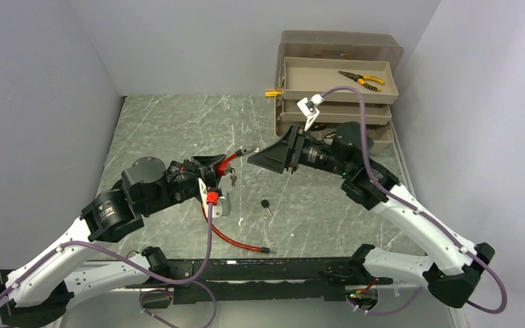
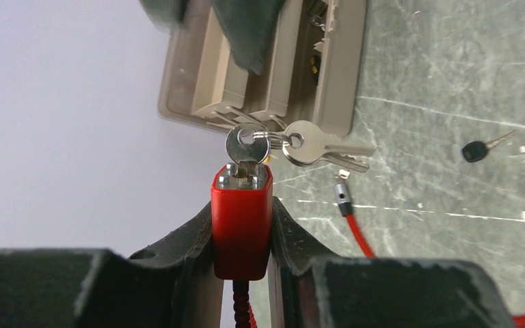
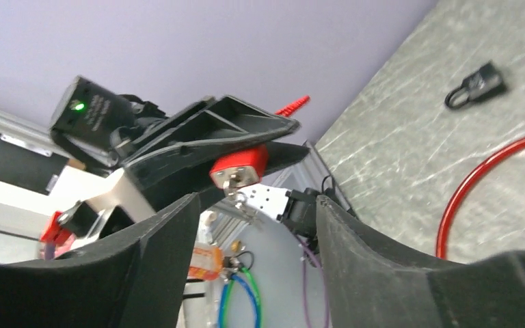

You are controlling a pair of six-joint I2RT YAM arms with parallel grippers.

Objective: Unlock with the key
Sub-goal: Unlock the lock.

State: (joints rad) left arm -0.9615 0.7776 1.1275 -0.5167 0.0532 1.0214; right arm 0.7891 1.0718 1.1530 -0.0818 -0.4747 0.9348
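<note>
My arms stand at the near edge of a grey-green, marble-patterned worktop [image 1: 178, 130]. A small black-headed key [image 1: 266, 205] lies on it near the middle, apart from everything else. Nearer to me, a thin red cable [image 1: 236, 242] curves across the stone, its dark metal tip [image 1: 265, 250] resting close to the near edge. A stack of beige plastic trays [image 1: 355, 113] sits in the far right corner. A yellow handle [image 1: 272, 93] shows just beside the stack's left side. I cannot tell whether it touches the worktop.
</note>
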